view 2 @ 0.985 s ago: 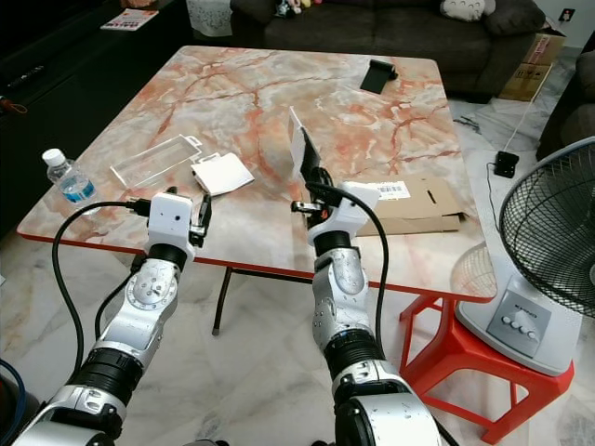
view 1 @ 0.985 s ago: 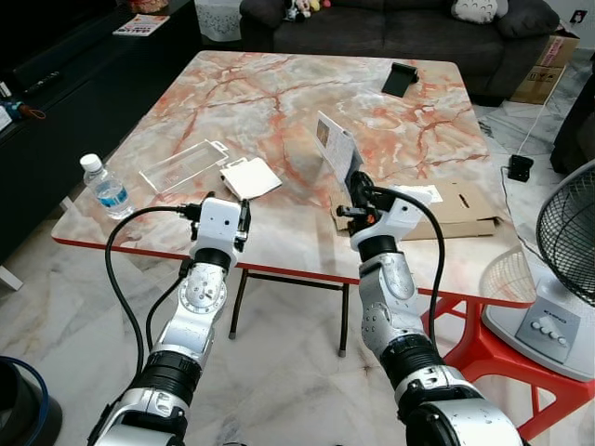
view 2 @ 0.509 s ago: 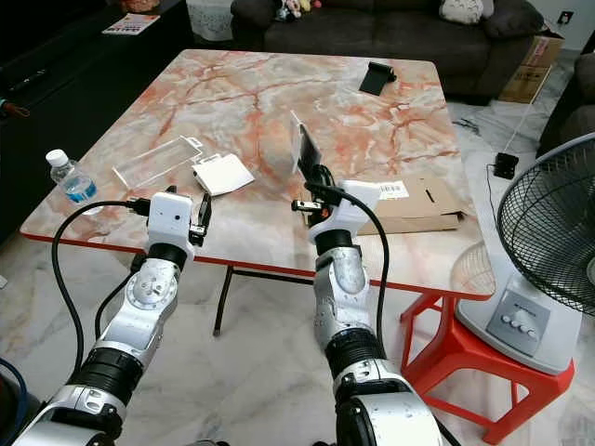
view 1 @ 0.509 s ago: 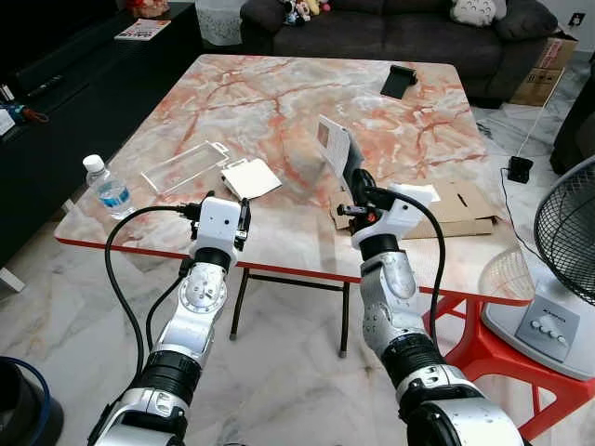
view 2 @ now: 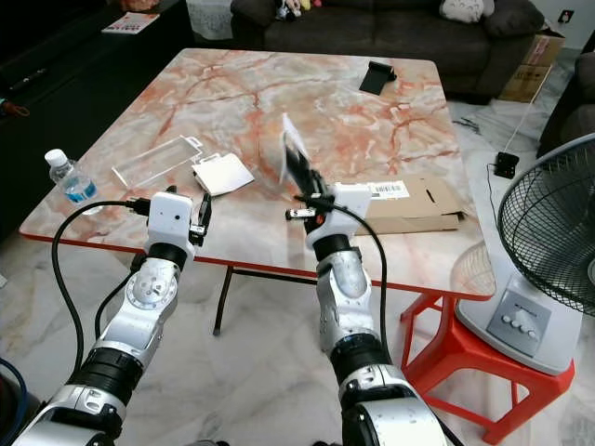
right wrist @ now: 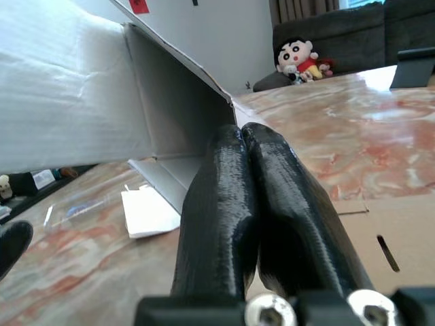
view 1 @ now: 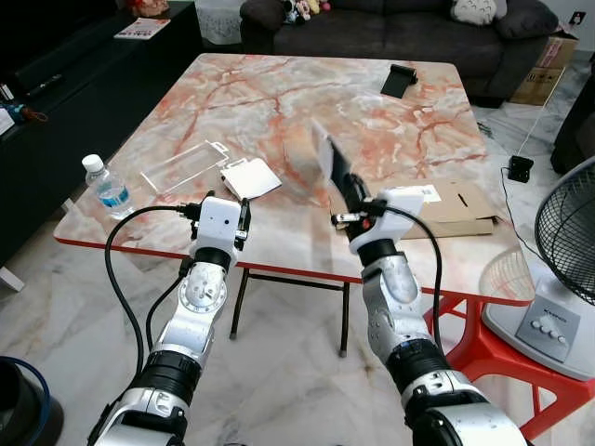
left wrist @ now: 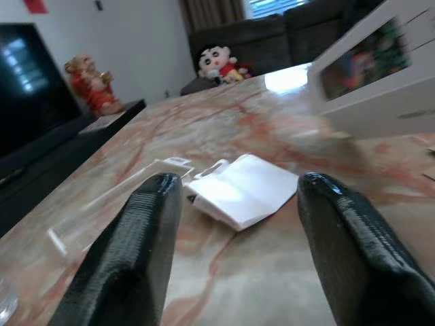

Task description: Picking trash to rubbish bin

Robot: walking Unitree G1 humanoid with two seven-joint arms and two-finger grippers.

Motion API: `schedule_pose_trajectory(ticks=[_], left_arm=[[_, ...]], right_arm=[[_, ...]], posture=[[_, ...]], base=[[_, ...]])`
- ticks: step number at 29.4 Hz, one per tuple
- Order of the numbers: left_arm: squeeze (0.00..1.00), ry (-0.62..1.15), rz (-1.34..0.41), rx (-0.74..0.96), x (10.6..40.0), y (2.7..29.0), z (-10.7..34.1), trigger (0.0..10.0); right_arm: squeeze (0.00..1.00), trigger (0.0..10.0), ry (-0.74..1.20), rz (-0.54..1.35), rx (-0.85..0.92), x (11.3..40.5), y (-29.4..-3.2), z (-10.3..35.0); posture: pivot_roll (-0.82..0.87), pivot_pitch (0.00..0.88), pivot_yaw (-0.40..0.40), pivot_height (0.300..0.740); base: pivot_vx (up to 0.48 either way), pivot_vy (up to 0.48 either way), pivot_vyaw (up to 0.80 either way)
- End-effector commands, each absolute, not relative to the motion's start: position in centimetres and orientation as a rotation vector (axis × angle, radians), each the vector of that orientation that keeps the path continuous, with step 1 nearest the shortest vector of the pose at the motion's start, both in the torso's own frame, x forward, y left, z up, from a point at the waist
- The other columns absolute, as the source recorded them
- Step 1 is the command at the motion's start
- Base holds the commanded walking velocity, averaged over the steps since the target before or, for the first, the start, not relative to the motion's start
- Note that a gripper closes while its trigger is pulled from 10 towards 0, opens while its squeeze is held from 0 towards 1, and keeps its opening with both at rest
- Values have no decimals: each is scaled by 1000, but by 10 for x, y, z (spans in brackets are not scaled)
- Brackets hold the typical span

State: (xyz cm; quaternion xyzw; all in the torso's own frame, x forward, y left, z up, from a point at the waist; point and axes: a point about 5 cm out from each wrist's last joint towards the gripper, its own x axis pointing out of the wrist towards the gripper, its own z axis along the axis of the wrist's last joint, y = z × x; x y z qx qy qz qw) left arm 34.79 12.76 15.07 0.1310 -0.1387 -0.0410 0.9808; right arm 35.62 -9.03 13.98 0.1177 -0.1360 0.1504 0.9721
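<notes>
Marbled orange-and-cream bench (view 1: 279,102) ahead of me. My right gripper (view 1: 351,199) has its jaws pinching a white cardboard box flap (view 1: 327,163), lifted clear above the bench near its front edge. My left gripper (left wrist: 238,258) hovers with jaws spread, a flat white folded card (view 1: 250,177) at its twelve o'clock. Clear plastic water bottle (view 1: 105,187) stands at nine o'clock, flattened brown cardboard (view 1: 465,206) at three.

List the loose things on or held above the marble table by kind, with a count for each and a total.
White cartons: 2, one held in the right tool as the white box, one small carton lying flat.
Clear plastic tray: 1
Water bottle: 1
Flattened brown cardboard: 1
Black object at the far edge: 1
Total: 6
</notes>
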Motion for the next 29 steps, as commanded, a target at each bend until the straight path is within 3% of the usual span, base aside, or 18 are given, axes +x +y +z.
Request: schedule_pose_trajectory(ticks=[1, 5, 12, 20, 26, 27, 29], left_arm=[[1000, -325, -122, 353, 344, 127, 156, 10000], [1000, -322, -202, 353, 342, 128, 159, 10000], [1000, -311, -607, 465, 322, 117, 179, 10000], [1000, -351, -654, 505, 320, 120, 202, 10000], [1000, -341, -612, 387, 323, 124, 211, 10000], [0, -335, -534, 297, 328, 128, 216, 10000], [0, -312, -399, 162, 336, 135, 219, 10000]], right_arm=[[0, 10000, -280, 302, 222, 356, -93, 141], [0, 10000, -272, 295, 208, 357, -96, 139], [0, 10000, -247, 295, 154, 356, -100, 133], [0, 10000, -226, 291, 77, 355, -103, 127], [0, 10000, -232, 291, -18, 353, -105, 123], [0, 10000, -231, 280, -49, 352, -106, 122], [0, 10000, -230, 260, -107, 351, -107, 119]], posture=[[110, 109, 16, 740], [110, 110, 18, 740], [127, 115, 18, 740], [127, 116, 16, 740], [124, 115, 18, 740], [126, 117, 16, 740], [126, 117, 16, 740]], base=[[0, 0, 0], [0, 0, 0], [0, 0, 0], [0, 0, 0], [0, 0, 0], [0, 0, 0], [0, 0, 0]])
